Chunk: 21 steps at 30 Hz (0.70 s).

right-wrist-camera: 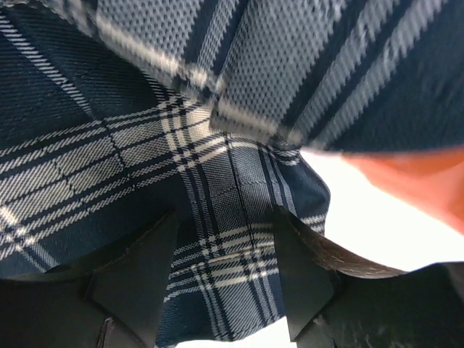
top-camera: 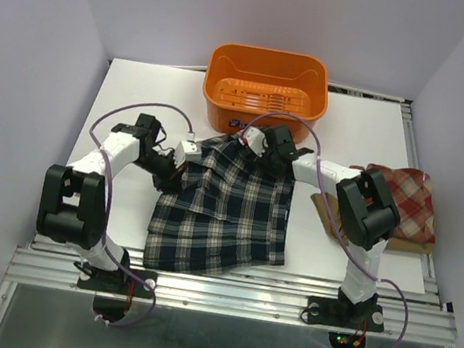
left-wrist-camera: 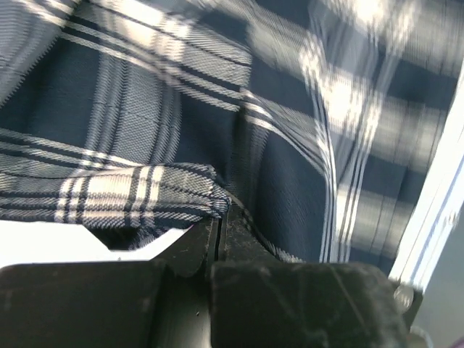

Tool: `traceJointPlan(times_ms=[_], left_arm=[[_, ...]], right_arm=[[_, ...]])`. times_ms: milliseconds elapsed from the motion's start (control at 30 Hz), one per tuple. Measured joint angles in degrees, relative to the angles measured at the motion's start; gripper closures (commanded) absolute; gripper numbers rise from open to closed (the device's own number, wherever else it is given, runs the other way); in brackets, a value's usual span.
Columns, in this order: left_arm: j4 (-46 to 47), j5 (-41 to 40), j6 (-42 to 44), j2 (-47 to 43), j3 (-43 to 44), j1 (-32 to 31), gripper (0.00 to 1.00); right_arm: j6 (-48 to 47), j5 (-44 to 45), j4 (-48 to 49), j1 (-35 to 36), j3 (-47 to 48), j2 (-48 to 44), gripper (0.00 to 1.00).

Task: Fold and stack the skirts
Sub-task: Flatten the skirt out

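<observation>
The navy-green-white plaid skirt [top-camera: 221, 212] lies spread on the white table, its far edge lifted towards the basket. My left gripper [top-camera: 184, 156] is at its far left corner. In the left wrist view the gripper [left-wrist-camera: 220, 212] is shut, with the skirt's hem [left-wrist-camera: 145, 194] pinched at the fingertips. My right gripper [top-camera: 252, 142] is at the far right corner. In the right wrist view it [right-wrist-camera: 225, 217] is open, with the plaid cloth [right-wrist-camera: 217, 239] lying between its fingers [right-wrist-camera: 141, 268]. The red-and-white plaid skirt [top-camera: 408, 202] lies folded at the right on the tan skirt [top-camera: 325, 208].
An orange plastic basket [top-camera: 265, 91] stands at the back middle, just behind both grippers; its orange wall shows in the right wrist view [right-wrist-camera: 420, 181]. The table's [top-camera: 138, 97] right edge runs close by the stacked skirts.
</observation>
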Motion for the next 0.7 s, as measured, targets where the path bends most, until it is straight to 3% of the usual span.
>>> traceJointPlan(times_ms=[233, 433, 567, 700], left_arm=[[-1.3, -4.2, 3.3, -3.1, -4.8, -1.3, 1.0], [2.1, -7.0, 1.3, -3.2, -5.1, -3.2, 1.0], [6.4, -9.4, -3.1, -3.2, -6.4, -6.9, 0.91], [12.9, -13.4, -10.7, -2.8, -6.3, -7.9, 0.64]], right_arm=[[-11.0, 6.1, 7.8, 2.2, 1.6, 4.1, 0.41], [-17.5, 7.3, 18.6, 2.5, -15.2, -4.6, 0.43], [-17.9, 8.5, 17.8, 2.2, -21.6, -9.8, 0.39], [-17.1, 10.1, 15.3, 2.1, -21.9, -11.5, 0.25]])
